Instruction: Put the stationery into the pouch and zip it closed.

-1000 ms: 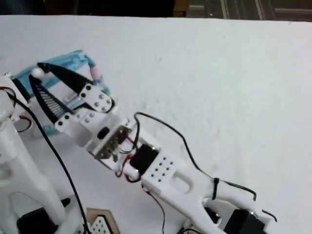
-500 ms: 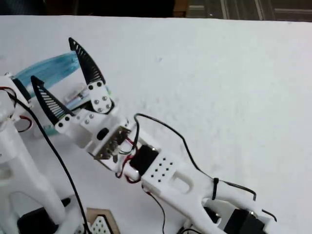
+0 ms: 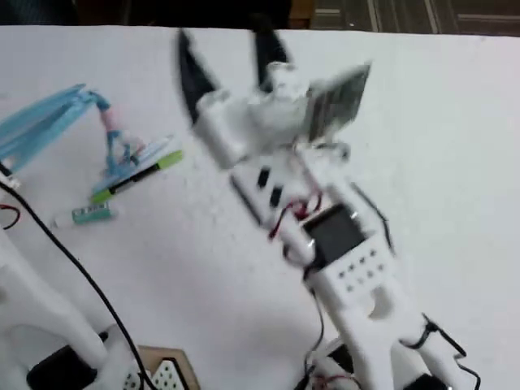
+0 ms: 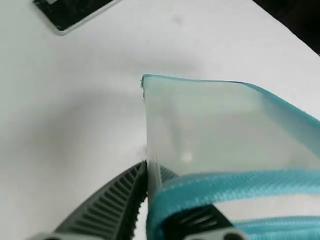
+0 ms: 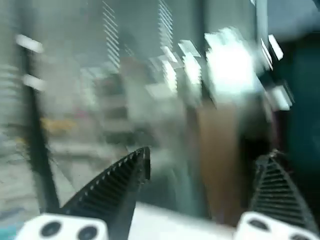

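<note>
Pouch [image 4: 215, 130] is pinched by the left hand [image 4: 153, 172]; the right hand [image 3: 223, 42] is held spread above the desk [image 3: 447, 122].

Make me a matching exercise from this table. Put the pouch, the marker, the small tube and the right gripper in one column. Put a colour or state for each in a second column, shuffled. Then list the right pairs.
Things
1. pouch
2. marker
3. small tube
4. right gripper

Colours or states
A. open, holding nothing
B. white with a teal label
C. clamped at one edge by the left gripper
D. black body with green ends

Pairs: 1-C, 2-D, 3-B, 4-A
</note>
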You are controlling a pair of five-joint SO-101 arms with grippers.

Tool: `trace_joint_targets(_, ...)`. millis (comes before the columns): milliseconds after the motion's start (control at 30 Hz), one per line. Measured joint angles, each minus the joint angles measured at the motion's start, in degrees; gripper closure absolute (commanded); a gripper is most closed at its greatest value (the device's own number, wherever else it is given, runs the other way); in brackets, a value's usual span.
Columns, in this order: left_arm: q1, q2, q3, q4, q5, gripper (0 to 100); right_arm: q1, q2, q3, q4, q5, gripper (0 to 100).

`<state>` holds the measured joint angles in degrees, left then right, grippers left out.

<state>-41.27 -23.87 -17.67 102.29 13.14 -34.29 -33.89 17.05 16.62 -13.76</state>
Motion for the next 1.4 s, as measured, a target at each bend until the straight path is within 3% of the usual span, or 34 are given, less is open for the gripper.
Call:
trace_joint_targets(100, -2.64, 0.0, 0.0, 0.0, 0.0, 98, 3.16, 6.51, -5.45, 13.01, -5.27, 68.0)
trace_joint_targets(267, -3.52, 0.0, 0.0, 0.0, 0.0, 98, 1.76, 20.75, -14.42, 24.79, -10.9, 68.0)
trace_joint_targets(533, -3.52, 0.0, 0.0, 0.0, 0.0, 98, -5.89, 46.95, -31.65, 36.31, -17.05, 68.0)
trace_joint_targets(867, -4.48, 0.0, 0.0, 0.0, 0.0, 98, -6.95, 80.35, -67.69, 50.73, -25.49, 69.0)
trace_joint_targets(1000, -4.48, 0.0, 0.0, 0.0, 0.0, 98, -8.0, 93.01, -83.87, 55.12, -26.64, 77.9)
trace_joint_targets(1133, -4.48, 0.0, 0.0, 0.0, 0.0, 98, -7.65, 101.45, -95.74, 57.14, -27.96, 74.8)
trace_joint_targets(1400, -4.48, 0.0, 0.0, 0.0, 0.0, 98, -8.0, 105.76, -96.18, 57.05, -28.04, 71.9)
